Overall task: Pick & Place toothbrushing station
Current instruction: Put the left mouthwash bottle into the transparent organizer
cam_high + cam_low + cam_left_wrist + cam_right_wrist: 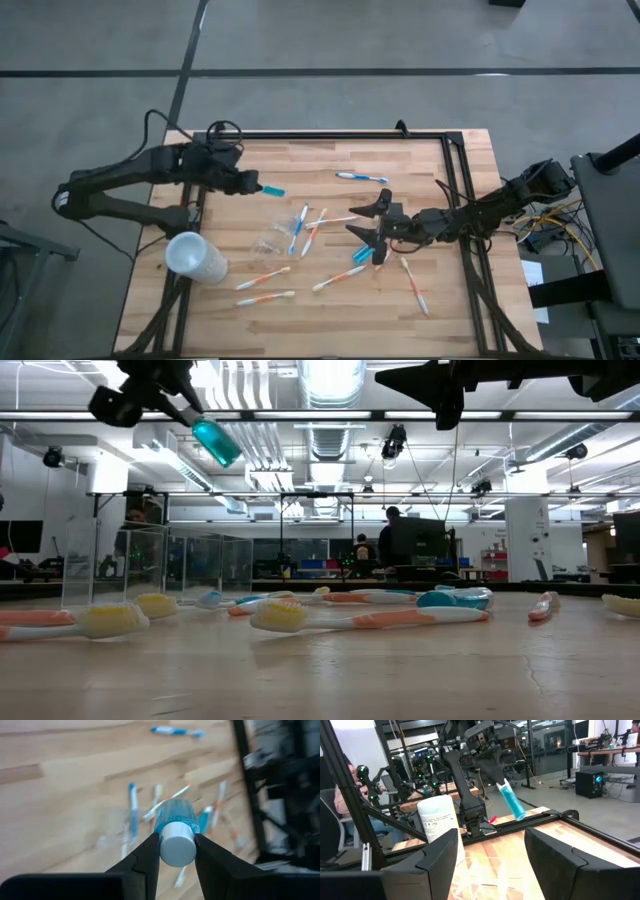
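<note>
Lab; monitors (420, 542); ceiling ducts (250, 440); frame rigs (315, 525)

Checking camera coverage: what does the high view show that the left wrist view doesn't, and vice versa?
High view only: the whole table, the frosted cup standing near the table's left front corner, the clear tumbler, the right gripper open and empty over the middle, and the left gripper seen from outside.

Left wrist view only: the white cap end of the toothpaste tube clamped between the left gripper's fingers.

Both: the tube held by the left gripper above the wood, and scattered toothbrushes below.
</note>
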